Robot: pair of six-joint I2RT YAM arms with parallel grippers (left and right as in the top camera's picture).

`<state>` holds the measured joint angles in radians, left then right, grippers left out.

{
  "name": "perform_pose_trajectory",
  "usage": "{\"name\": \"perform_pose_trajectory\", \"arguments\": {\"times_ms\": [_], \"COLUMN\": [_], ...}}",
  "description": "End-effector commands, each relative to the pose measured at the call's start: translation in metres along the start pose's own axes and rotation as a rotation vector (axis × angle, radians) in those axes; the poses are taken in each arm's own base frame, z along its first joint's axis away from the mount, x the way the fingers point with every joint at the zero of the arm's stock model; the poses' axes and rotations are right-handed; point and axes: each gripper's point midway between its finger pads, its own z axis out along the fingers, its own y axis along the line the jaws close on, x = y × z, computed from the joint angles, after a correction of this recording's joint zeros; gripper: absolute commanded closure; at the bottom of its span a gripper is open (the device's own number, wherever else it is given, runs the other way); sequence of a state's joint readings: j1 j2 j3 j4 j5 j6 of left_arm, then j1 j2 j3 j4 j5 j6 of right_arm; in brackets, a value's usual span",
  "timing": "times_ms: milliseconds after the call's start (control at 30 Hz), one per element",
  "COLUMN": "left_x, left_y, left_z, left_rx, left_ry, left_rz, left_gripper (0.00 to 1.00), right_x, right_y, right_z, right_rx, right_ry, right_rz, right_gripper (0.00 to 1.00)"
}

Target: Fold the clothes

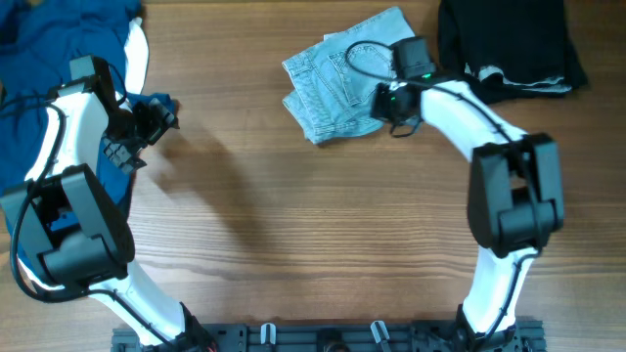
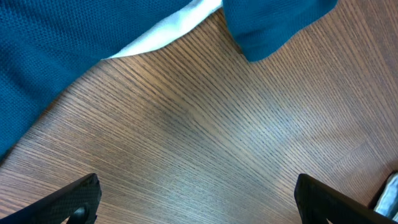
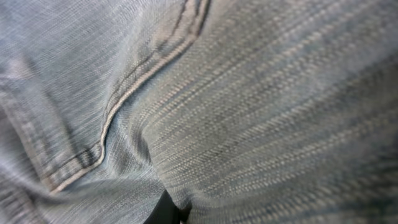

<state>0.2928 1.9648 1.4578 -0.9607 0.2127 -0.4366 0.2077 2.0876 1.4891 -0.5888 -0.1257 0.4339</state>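
The pale blue denim shorts (image 1: 333, 83) lie folded in a bundle at the back middle of the table. My right gripper (image 1: 393, 104) is at the bundle's right edge. In the right wrist view the denim (image 3: 249, 93) fills the frame, with a stitched seam showing, and folds around a dark finger (image 3: 166, 211), so the jaws look shut on the fabric. My left gripper (image 1: 147, 122) hovers over bare wood at the left, open and empty, its two fingertips wide apart in the left wrist view (image 2: 199, 205).
A dark blue garment (image 1: 59, 29) with a white lining (image 2: 168, 28) lies at the back left, just beyond my left gripper; it also shows in the left wrist view (image 2: 62, 50). A black garment (image 1: 509, 39) lies at the back right.
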Motion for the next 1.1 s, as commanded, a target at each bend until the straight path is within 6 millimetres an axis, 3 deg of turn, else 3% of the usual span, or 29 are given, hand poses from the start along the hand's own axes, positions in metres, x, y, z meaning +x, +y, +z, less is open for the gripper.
{"name": "perform_pose_trajectory", "arguments": {"times_ms": [0,100,133,200,233,300,367,433,500,633,733,833,1067], "left_x": [-0.004,-0.005,-0.005,-0.005,-0.005,-0.004,-0.004,-0.004,-0.004,-0.002,0.000,0.002,0.001], "left_y": [-0.005,-0.005,-0.005,-0.005,-0.005,-0.005,-0.005,-0.005,-0.005,-0.004,-0.003,-0.002,-0.002], "left_z": [-0.009,-0.009,-0.009,-0.009,-0.010,-0.010,-0.010,-0.010,-0.010,-0.010,-0.009,-0.009,-0.009], "left_rx": [0.011,0.011,0.011,0.011,0.012,0.011,0.011,0.010,0.011,0.007,0.001,-0.003,-0.001], "left_ry": [-0.029,-0.030,-0.030,-0.030,-0.030,-0.029,-0.028,-0.028,-0.028,-0.022,-0.012,-0.005,-0.008], "left_rz": [-0.003,-0.003,-0.003,-0.003,-0.003,-0.004,-0.004,-0.004,-0.004,-0.006,-0.007,-0.009,-0.009], "left_gripper": [0.00,0.00,0.00,0.00,0.00,0.00,0.00,0.00,0.00,0.00,0.00,0.00,0.00], "right_x": [-0.041,-0.045,-0.044,-0.042,-0.042,-0.039,-0.027,-0.001,0.018,0.057,0.068,0.078,0.056], "right_y": [0.004,-0.021,-0.028,-0.032,-0.032,-0.029,-0.023,-0.024,-0.018,-0.018,-0.013,-0.022,-0.023], "right_z": [-0.076,-0.089,-0.088,-0.088,-0.088,-0.088,-0.088,-0.087,-0.083,-0.061,-0.043,-0.028,0.001], "right_rx": [-0.134,-0.123,-0.114,-0.109,-0.110,-0.128,-0.165,-0.143,-0.124,-0.010,0.003,0.055,-0.005], "right_ry": [-0.105,-0.103,-0.091,-0.084,-0.082,-0.065,-0.007,0.107,0.168,0.231,0.215,0.183,0.026], "right_rz": [-0.069,-0.056,-0.041,-0.030,-0.022,0.044,0.111,0.244,0.261,0.301,0.326,0.364,0.430], "right_gripper": [0.96,0.95,0.79,0.28,0.12,0.01,0.00,0.00,0.00,0.00,0.00,0.00,0.00]}}
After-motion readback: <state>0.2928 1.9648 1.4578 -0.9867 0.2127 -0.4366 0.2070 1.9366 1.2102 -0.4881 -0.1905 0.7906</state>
